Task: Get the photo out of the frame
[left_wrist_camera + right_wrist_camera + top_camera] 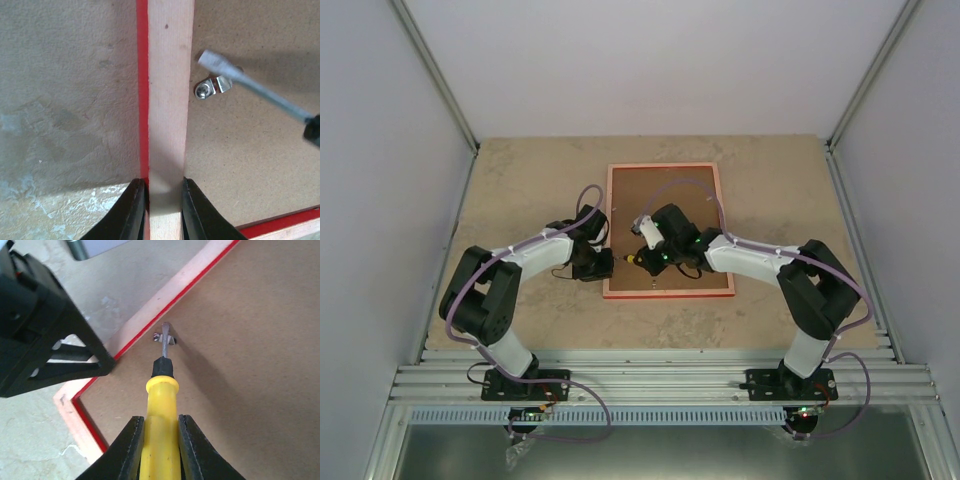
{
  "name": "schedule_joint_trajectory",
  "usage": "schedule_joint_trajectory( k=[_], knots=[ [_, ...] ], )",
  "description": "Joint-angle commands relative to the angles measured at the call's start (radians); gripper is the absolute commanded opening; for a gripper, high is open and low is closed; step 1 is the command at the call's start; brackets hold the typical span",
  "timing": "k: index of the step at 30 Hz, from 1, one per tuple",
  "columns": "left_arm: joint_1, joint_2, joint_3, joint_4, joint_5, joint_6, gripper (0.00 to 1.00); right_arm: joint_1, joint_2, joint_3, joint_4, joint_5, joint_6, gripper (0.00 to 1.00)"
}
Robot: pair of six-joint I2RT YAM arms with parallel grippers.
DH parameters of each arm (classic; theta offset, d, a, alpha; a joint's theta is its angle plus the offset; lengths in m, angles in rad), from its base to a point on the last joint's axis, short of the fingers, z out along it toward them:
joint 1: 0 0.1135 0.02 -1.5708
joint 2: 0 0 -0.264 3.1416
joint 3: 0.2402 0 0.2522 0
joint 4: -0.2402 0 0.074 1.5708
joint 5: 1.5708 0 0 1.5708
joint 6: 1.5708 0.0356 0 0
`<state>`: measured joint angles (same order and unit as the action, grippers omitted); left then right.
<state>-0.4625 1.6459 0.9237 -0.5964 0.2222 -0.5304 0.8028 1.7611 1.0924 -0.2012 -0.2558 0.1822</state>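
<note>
Frame (663, 166) face down; left gripper (164, 187) pinches its rail, right gripper (160, 422) clamps a screwdriver (160, 402) tipped on a clip (212, 88)

The frame (665, 165) lies back up, so its front, and the photo with it, is out of sight under the brown backing board (632, 185). From above, the metal clip (212, 87) is too small to make out. In the left wrist view the screwdriver (260, 92) shaft is blurred and runs off the right edge. Its tip covers part of the clip. Both the left claw (162, 184) and the right claw (160, 421) show only their fingertips, the rest cut off below, as is the yellow handle's end.
</note>
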Motion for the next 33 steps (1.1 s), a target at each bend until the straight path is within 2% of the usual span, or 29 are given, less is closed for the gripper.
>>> schedule_joint_trajectory(
  k=[1, 14, 24, 33],
  knots=[
    [-0.006, 0.002, -0.035, -0.008, 0.043, 0.003, 0.19, -0.002, -0.008, 0.016, 0.036, 0.085, 0.031, 0.01],
    [-0.005, -0.006, -0.034, -0.003, 0.04, -0.002, 0.19, -0.002, -0.028, 0.006, 0.017, 0.061, 0.005, 0.0],
    [-0.009, -0.03, -0.053, -0.04, 0.049, 0.027, 0.19, -0.004, -0.084, -0.021, 0.024, 0.117, 0.005, 0.0],
    [-0.064, -0.084, -0.09, -0.077, 0.055, 0.023, 0.19, -0.016, -0.118, -0.038, 0.04, 0.155, 0.002, 0.0]
  ],
)
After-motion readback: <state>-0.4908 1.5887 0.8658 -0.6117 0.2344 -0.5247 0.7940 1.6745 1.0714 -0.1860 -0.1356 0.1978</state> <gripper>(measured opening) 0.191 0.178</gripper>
